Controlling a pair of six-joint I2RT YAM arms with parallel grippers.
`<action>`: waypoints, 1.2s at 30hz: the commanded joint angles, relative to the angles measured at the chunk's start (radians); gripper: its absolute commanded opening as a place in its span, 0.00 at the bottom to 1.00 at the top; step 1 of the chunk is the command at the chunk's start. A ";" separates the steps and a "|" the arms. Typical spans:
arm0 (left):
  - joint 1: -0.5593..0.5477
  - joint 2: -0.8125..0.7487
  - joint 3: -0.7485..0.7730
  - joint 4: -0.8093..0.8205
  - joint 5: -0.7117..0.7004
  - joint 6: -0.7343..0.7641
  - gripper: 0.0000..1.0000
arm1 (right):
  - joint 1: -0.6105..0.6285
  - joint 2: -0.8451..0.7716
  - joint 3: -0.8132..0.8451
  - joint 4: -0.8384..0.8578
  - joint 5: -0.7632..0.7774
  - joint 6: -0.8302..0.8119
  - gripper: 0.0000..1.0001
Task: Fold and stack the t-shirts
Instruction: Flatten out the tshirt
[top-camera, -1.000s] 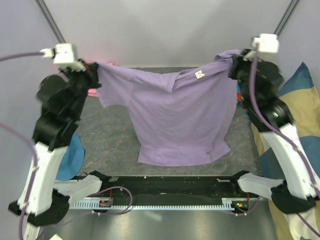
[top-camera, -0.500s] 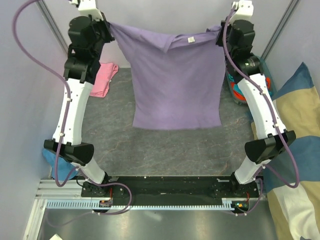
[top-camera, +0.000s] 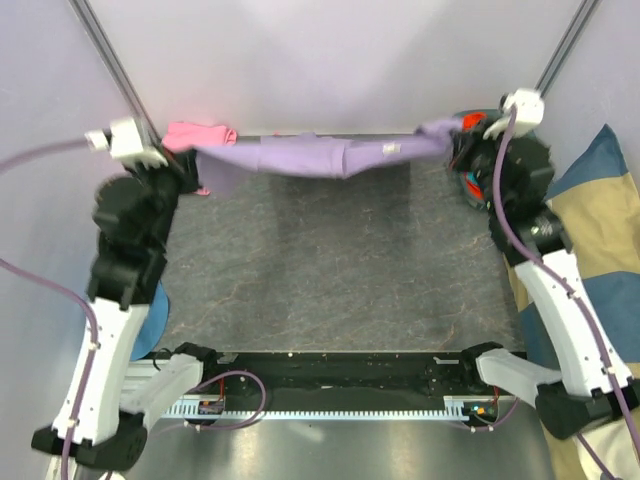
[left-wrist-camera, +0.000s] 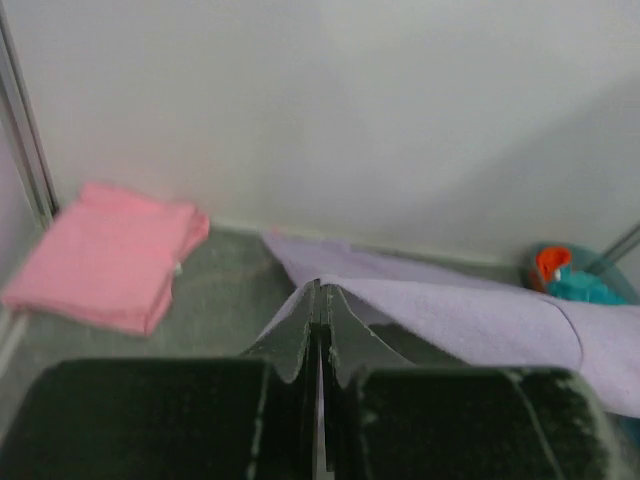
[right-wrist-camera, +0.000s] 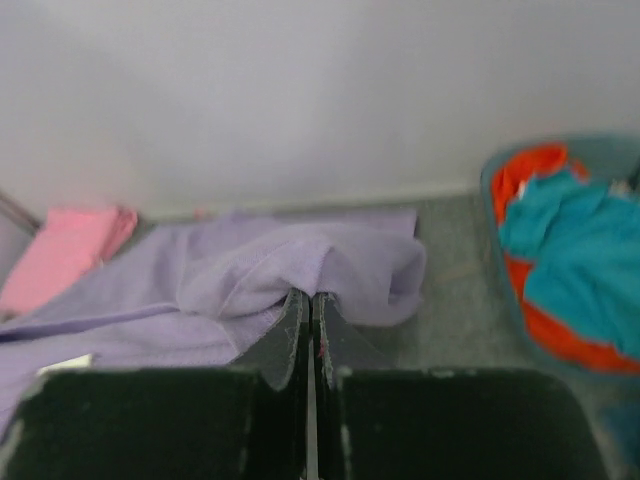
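Observation:
The lavender t-shirt is stretched in a narrow band in the air above the table, with a white neck label near its middle. My left gripper is shut on its left end, seen in the left wrist view with lavender cloth running right. My right gripper is shut on its right end, seen in the right wrist view under bunched lavender cloth. The pink t-shirt lies folded at the far left corner; it also shows in the wrist views.
A basket with teal and orange cloth stands at the far right corner. A blue, cream and tan striped cushion lies off the right side. A blue object lies behind the left arm. Grey walls enclose the table.
Both arms have come down from holding the lavender shirt hanging high. The shirt is now stretched in the air above the table instead of hanging open.

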 joint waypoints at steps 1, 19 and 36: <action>0.001 -0.131 -0.426 -0.034 0.010 -0.259 0.02 | 0.003 -0.095 -0.311 -0.050 -0.108 0.139 0.00; 0.000 -0.350 -0.814 -0.246 0.032 -0.477 0.02 | 0.091 -0.241 -0.655 -0.414 -0.064 0.382 0.02; -0.002 -0.416 -0.822 -0.356 0.064 -0.551 0.02 | 0.129 -0.318 -0.657 -0.681 -0.119 0.435 0.32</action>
